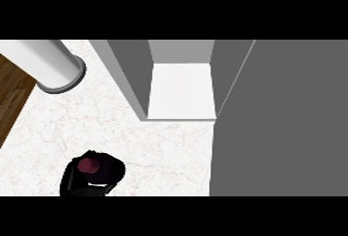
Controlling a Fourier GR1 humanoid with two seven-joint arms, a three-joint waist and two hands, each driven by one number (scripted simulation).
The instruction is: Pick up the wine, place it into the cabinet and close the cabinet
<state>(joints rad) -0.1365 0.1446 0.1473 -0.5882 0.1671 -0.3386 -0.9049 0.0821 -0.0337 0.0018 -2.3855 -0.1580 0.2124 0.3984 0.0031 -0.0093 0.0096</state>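
Marble counter (156,147) bears the wine (89,165); left hand (95,177) curls round it.

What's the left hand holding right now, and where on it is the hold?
The left hand is curled around the wine bottle, fingers wrapped round its body below the dark red top. The body itself is mostly hidden by the hand.

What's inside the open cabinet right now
Nothing shows inside the cabinet: only its bare white shelf floor. The upper interior is out of view. The wine is on the counter, gripped by the left hand.
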